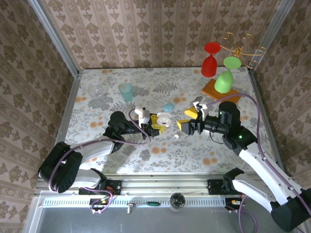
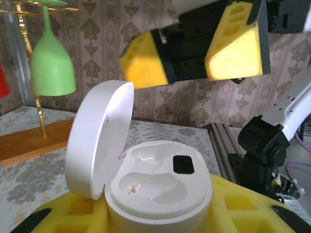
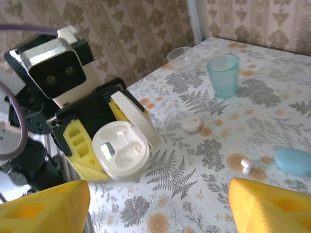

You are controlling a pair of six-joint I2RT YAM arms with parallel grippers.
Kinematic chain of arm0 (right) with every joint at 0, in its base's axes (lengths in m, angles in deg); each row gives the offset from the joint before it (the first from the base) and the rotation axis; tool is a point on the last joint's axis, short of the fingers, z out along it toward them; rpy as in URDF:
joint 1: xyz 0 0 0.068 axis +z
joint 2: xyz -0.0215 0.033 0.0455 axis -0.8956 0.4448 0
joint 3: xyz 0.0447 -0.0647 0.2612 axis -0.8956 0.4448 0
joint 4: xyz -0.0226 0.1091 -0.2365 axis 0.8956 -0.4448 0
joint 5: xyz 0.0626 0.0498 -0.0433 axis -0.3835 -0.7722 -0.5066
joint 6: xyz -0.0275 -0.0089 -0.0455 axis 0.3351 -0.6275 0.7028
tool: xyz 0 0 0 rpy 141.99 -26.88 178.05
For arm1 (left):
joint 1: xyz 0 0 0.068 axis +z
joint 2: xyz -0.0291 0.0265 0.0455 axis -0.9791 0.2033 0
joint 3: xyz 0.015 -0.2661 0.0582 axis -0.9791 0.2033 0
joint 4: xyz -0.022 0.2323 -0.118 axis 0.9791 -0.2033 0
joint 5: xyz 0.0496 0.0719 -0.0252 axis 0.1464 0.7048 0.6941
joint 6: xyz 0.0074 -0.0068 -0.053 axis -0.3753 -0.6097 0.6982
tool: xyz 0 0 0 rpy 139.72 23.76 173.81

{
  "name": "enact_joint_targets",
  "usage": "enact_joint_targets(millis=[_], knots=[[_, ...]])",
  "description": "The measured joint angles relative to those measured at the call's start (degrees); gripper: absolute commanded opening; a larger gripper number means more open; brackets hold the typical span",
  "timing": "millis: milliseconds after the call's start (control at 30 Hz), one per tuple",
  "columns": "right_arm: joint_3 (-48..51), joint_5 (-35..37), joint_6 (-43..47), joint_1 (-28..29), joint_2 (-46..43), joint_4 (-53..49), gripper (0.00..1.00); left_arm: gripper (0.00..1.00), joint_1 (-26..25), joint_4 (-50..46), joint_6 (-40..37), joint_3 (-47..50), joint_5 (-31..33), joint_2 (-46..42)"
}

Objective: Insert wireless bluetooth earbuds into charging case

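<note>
Left gripper point(image 1: 156, 124) clamped on open white plastic charging case point(image 3: 121, 150), lid tilted back; right gripper point(image 1: 187, 119) faces it, yellow jaws spread wide, empty. Tiny white earbud point(image 3: 245, 165) lies on floral tabletop point(image 3: 194, 194) just beside light-blue pebble-shaped case point(image 3: 294, 160); small round white case point(image 3: 192, 123) between earbud and open case.

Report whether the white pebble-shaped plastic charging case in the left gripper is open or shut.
Open. The white plastic charging case has its rounded lid swung up on the hinge, leaving the moulded wells exposed.
</note>
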Motion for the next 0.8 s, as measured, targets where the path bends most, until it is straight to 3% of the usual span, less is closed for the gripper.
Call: enact_joint_targets(millis=[133,267,500,800], knots=[[5.2,5.5,-6.4,-0.7,-4.4,1.1,0.72,0.21,2.2,1.8,0.8,1.4,0.2,0.0],[7.3,11.5,-13.0,-0.8,-3.3,-0.5,0.69,0.21,3.6,3.3,1.0,2.1,0.3,0.0],[7.2,15.4,-20.9,-0.7,13.6,-2.8,0.64,0.21,7.4,6.8,2.3,3.2,0.2,0.1],[2.1,14.8,-26.5,0.5,35.2,-2.8,0.56,0.21,9.7,9.4,3.5,4.0,-0.5,0.8]])
